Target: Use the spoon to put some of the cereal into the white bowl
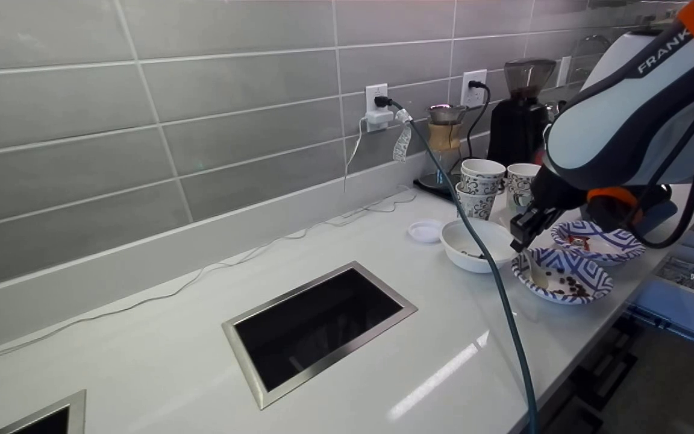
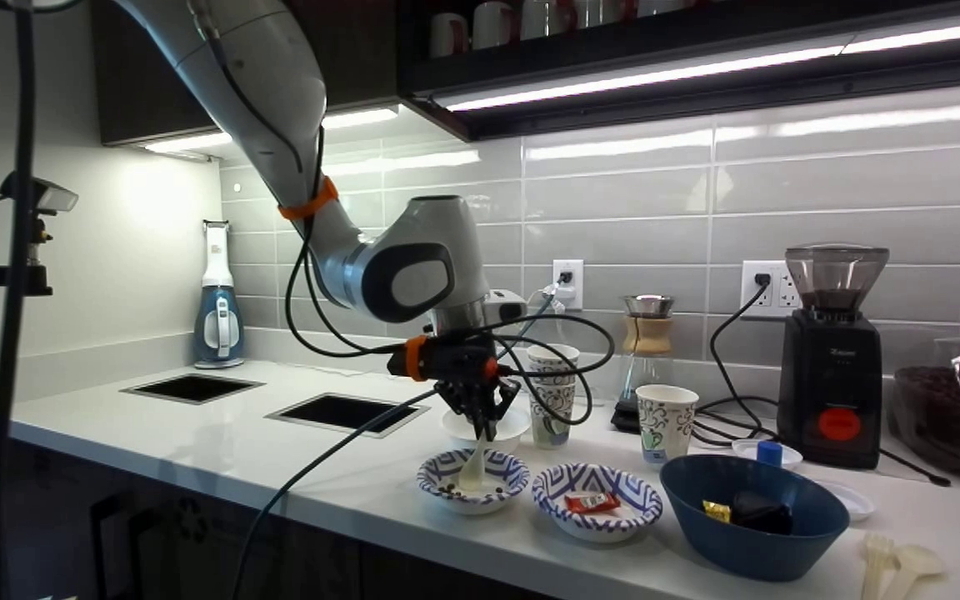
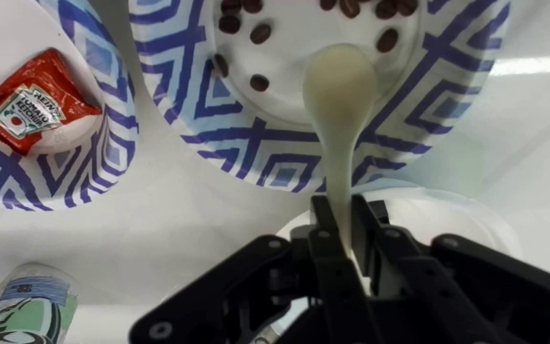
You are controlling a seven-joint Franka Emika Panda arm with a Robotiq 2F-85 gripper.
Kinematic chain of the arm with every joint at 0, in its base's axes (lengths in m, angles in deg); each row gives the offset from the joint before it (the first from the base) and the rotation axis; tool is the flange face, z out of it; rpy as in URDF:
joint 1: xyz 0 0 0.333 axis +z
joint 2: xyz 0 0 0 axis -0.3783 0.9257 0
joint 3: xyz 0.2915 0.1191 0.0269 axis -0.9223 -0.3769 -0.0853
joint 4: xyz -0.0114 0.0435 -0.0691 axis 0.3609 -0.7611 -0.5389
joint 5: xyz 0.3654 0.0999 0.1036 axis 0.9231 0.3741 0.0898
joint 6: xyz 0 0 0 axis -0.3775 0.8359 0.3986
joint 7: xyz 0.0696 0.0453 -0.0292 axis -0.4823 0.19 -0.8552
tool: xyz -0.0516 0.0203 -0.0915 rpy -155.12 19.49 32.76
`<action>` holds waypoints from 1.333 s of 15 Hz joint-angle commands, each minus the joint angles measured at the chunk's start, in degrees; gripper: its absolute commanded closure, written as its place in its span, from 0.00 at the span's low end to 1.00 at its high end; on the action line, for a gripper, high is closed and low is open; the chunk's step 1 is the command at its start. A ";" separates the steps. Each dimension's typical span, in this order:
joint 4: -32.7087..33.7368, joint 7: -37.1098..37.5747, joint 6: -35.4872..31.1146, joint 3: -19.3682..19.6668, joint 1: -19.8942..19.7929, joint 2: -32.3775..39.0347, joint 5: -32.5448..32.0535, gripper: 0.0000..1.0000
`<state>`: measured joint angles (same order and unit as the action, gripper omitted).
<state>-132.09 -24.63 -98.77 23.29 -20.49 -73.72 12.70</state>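
My gripper is shut on the handle of a pale spoon. In both exterior views the gripper points down, and the spoon dips into a blue-and-white patterned bowl. Dark brown coffee-bean-like pieces, the cereal, lie in that bowl around the spoon. The spoon's upturned side in the wrist view shows no pieces. The white bowl stands beside the patterned one, toward the wall. A few dark bits show inside it.
A second patterned bowl holds a red ketchup packet. A dark blue bowl, stacked paper cups, a glass carafe and a grinder stand nearby. A green cable crosses before the white bowl.
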 commanded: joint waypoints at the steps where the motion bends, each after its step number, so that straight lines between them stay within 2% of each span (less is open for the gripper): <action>1: -1.82 2.07 -0.08 0.56 0.10 -1.62 -1.79 0.97; 6: -1.62 1.85 2.45 1.32 0.09 -2.01 -2.98 0.97; 10: -1.00 0.14 4.80 0.33 -0.64 -3.35 -0.07 0.97; 13: -0.94 0.56 7.52 0.98 -0.15 -4.73 -1.03 0.97; 20: -3.18 1.10 5.70 1.86 -0.10 -5.01 -0.73 0.97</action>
<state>-132.85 -24.51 -92.69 24.74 -20.56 -77.10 12.04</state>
